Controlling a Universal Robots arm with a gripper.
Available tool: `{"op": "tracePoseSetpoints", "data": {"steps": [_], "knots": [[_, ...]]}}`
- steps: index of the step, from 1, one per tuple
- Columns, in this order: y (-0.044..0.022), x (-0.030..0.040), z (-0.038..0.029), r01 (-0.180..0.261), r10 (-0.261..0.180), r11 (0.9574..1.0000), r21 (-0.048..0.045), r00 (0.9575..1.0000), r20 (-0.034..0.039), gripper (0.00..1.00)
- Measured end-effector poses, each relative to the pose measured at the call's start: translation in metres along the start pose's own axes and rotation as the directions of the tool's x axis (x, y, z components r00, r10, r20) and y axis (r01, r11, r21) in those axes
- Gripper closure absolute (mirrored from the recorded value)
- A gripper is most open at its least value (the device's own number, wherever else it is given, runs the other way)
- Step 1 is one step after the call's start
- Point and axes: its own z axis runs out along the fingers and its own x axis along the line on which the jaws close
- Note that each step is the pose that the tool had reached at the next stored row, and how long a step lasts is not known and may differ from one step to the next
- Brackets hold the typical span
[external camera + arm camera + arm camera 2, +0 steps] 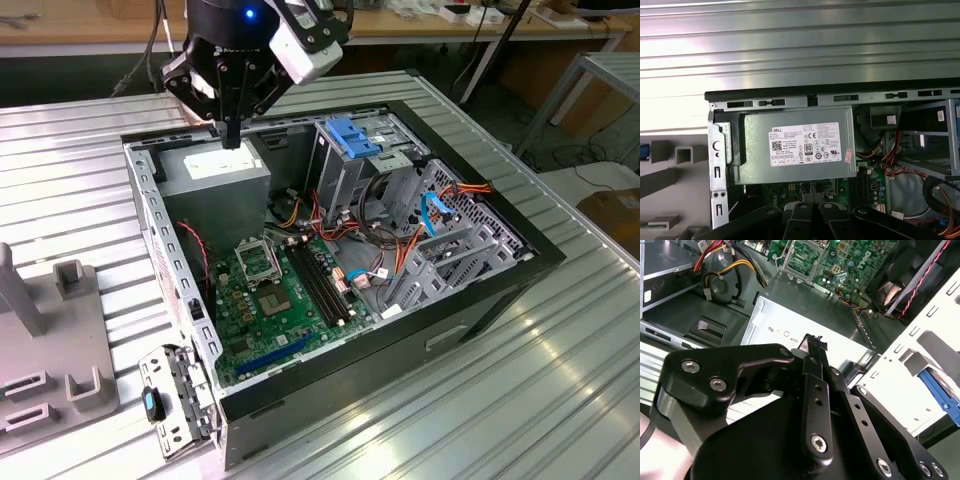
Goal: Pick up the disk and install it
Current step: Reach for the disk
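While the gripper [232, 138] hangs just above the grey power supply [215, 175] in the far corner of the open computer case [400, 340], its two black fingers are pressed together and nothing is between them. Both wrist views show this too: the fingertips [812, 342] meet over the labelled top of the power supply [795, 150]. The disk [352, 137] is well apart from the gripper; it sits in the grey holder outside the case, off to the exterior view's left, with its blue carrier showing in the wrist views. The second wrist view shows a blue corner of the disk [940, 390] behind the case wall. The green motherboard [270, 300] lies on the case floor, and the case stands on a ribbed metal table [560, 380].
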Motion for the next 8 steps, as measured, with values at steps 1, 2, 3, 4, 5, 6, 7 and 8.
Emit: {"op": "tracePoseSetpoints", "data": {"steps": [1, 2, 3, 4, 5, 6, 7, 8], "knots": [[-0.0002, 0.0025, 0.0000, 0.000, 0.000, 1.0000, -0.0001, 1.0000, 0.0000, 0.89], [-0.0003, 0.0046, -0.0001, 0.000, 0.000, 1.0000, 0.0000, 1.0000, 0.0000, 0.89], [-0.0004, 0.0056, -0.0001, 0.000, 0.000, 1.0000, 0.0000, 1.0000, 0.0000, 0.89], [-0.0005, 0.0066, -0.0001, 0.000, 0.000, 1.0000, 0.0000, 1.0000, 0.0001, 0.89], [-0.0006, 0.0084, -0.0002, 0.000, 0.000, 1.0000, 0.0000, 1.0000, 0.0000, 0.89], [-0.0008, 0.0110, -0.0003, 0.000, 0.000, 1.0000, 0.0000, 1.0000, 0.0000, 0.89], [-0.0010, 0.0125, -0.0003, 0.000, 0.000, 1.0000, 0.0000, 1.0000, 0.0000, 0.89], [-0.0010, 0.0135, -0.0003, 0.000, 0.000, 1.0000, 0.0000, 1.0000, 0.0000, 0.89]]}}
